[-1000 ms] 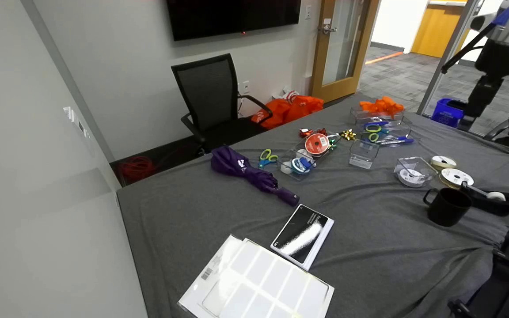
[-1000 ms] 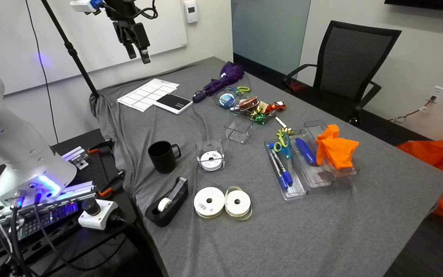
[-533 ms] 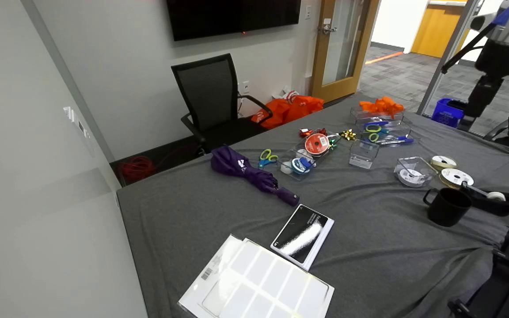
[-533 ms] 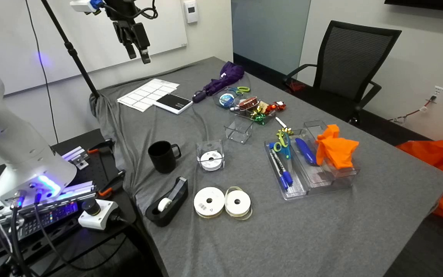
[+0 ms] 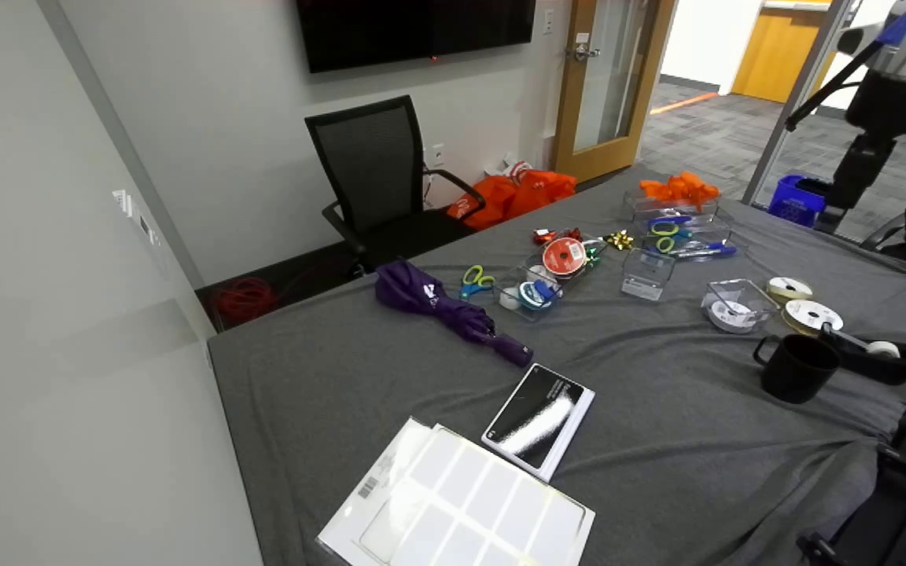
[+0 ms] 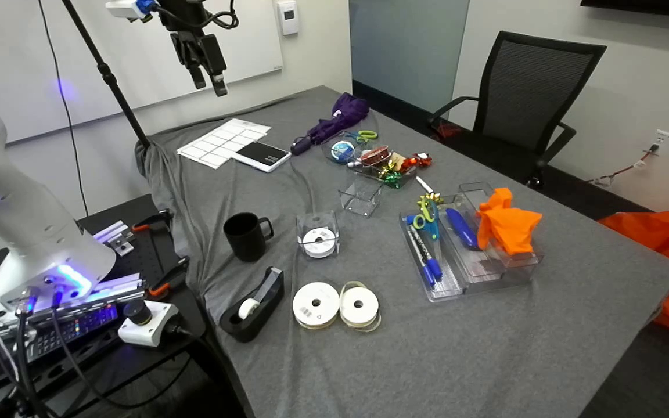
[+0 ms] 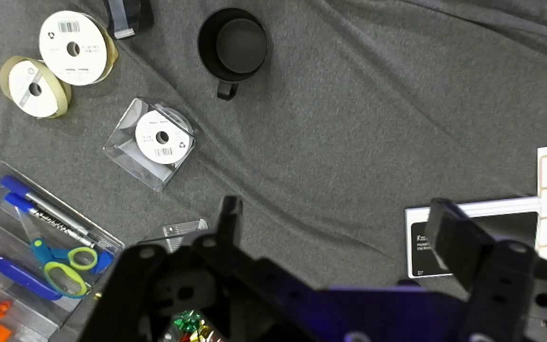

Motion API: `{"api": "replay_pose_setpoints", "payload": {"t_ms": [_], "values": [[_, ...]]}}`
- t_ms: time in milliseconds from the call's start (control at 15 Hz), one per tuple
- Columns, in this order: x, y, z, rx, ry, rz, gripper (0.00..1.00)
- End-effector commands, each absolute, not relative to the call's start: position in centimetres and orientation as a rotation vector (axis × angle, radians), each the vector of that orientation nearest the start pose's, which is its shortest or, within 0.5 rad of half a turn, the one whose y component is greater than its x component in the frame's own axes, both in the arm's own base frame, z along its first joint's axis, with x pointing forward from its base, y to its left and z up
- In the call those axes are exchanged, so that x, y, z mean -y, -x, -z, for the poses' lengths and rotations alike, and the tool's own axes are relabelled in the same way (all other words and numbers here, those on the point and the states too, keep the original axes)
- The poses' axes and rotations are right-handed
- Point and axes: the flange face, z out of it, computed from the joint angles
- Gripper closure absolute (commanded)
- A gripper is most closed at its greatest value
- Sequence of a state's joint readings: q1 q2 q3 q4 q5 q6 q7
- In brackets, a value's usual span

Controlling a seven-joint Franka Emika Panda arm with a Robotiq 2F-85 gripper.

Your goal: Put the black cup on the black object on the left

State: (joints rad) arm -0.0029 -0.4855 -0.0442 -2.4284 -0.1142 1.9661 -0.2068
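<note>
The black cup (image 5: 799,369) stands upright on the grey cloth in both exterior views (image 6: 245,235). In the wrist view, the cup (image 7: 233,45) is at the top, its handle pointing down the picture. The black object (image 5: 535,417), a flat glossy box with white edges, lies on the table, also in an exterior view (image 6: 263,154). In the wrist view, the black object (image 7: 515,225) is partly hidden behind a finger. My gripper (image 7: 337,206) is open and empty, high above the table. It also shows in both exterior views (image 6: 209,87) (image 5: 834,212), apart from cup and box.
White label sheets (image 6: 224,139) lie beside the black box, and a purple umbrella (image 6: 334,125) lies near it. A tape dispenser (image 6: 245,331), ribbon spools (image 6: 316,307) and a clear box (image 6: 318,235) with a spool stand near the cup. A clear organizer (image 6: 485,278) holds pens.
</note>
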Motion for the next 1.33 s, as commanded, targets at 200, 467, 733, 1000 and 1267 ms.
{"api": "replay_pose_setpoints", "payload": {"t_ms": [200, 467, 733, 1000, 1267], "values": [[2.7, -40.3, -48.4, 0.334, 3.211, 0.019, 0.0], [2.7, -40.3, -48.4, 0.334, 3.211, 0.019, 0.0], [3.9, -41.4, -47.2, 0.226, 3.208, 0.04, 0.0], [5.8, -42.8, -43.1, 0.066, 3.204, 0.04, 0.0], [7.7, -44.0, -37.7, -0.076, 3.203, -0.094, 0.0]]}}
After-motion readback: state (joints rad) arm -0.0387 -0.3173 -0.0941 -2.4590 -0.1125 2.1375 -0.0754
